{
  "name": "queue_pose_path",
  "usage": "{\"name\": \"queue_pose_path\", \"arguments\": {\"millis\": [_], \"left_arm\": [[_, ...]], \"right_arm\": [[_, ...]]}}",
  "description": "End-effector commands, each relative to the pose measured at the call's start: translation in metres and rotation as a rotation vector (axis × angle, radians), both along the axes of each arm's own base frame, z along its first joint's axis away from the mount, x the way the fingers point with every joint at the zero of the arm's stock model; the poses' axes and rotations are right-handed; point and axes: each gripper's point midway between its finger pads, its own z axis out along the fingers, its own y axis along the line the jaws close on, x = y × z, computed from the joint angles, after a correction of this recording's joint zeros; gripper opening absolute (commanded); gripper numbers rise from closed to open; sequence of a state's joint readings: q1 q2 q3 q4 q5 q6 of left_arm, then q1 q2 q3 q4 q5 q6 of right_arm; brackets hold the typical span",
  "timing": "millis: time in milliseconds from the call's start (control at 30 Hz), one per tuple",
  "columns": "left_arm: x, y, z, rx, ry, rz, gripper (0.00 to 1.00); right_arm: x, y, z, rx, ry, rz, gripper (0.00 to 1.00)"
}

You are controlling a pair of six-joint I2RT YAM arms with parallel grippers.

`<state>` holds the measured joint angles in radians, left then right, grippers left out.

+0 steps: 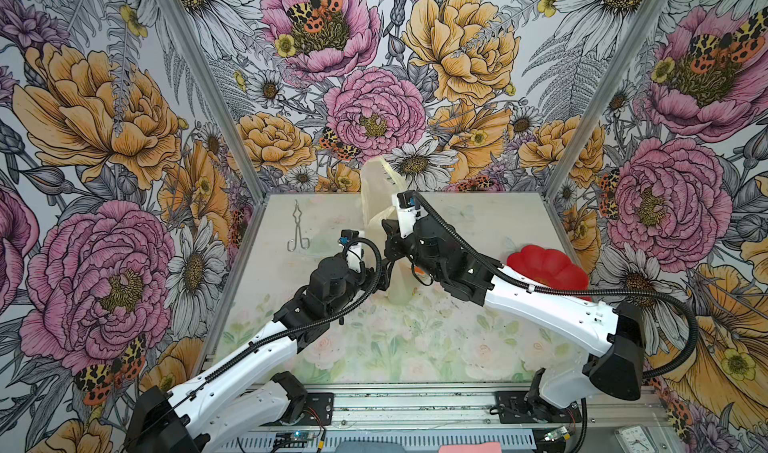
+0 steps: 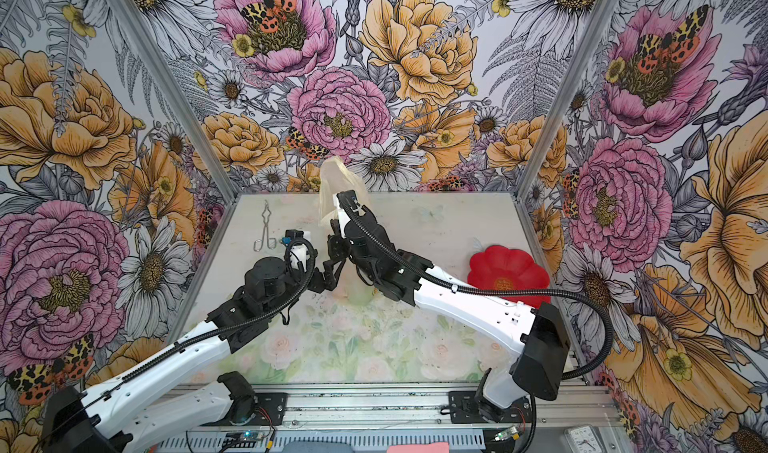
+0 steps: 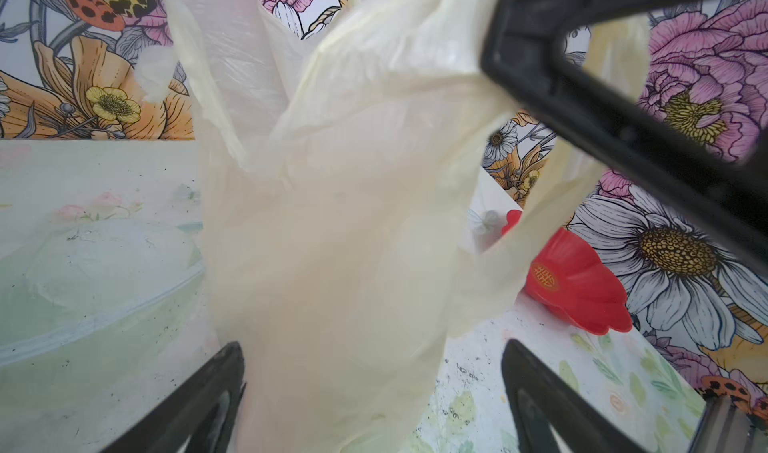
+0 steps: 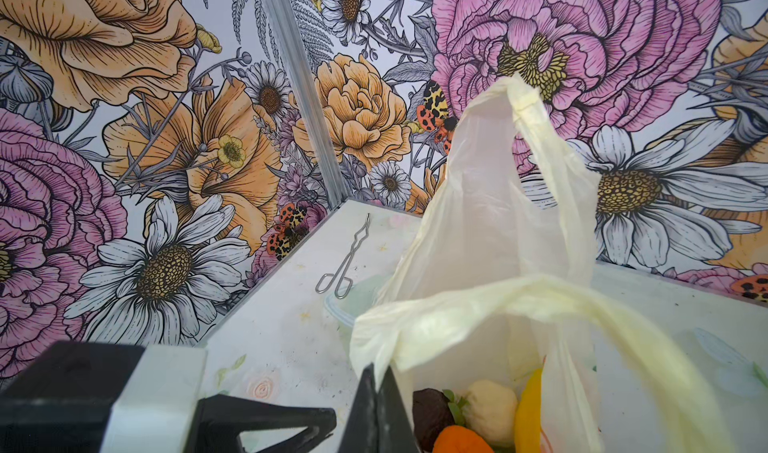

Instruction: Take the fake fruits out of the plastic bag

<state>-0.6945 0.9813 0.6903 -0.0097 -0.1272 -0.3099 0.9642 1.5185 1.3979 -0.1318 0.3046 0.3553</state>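
At mid-table, your right gripper [image 4: 376, 388] is clenched on the rim of the plastic bag [image 4: 490, 230], holding its mouth up and open. The fake fruits [image 4: 490, 413] lie heaped at the bottom, and none shows on the table. Your left gripper [image 3: 372, 347] stands released, its fingers spread either side of the bag's body; whether they touch the film is unclear. You look to be at the opening step. Next, by my judgement, your left must close on the bag's side and hold it, freeing your right to let go, reach in for one fruit, then carry it clear, perhaps to the red plate [image 1: 544, 264] nearby.
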Motion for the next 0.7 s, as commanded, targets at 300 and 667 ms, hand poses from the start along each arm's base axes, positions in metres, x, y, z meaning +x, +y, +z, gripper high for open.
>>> {"name": "queue_pose_path", "arguments": {"millis": [300,667], "left_arm": [[0.026,0.004,0.0,-0.087,0.013,-0.002,0.14],[0.007,0.022,-0.009,-0.126,0.022,-0.035,0.04]], "right_arm": [[-0.025,-0.01,0.033,-0.011,-0.08,0.116,0.43],[0.037,-0.096,0.048,-0.034,-0.142,0.018,0.75]]}}
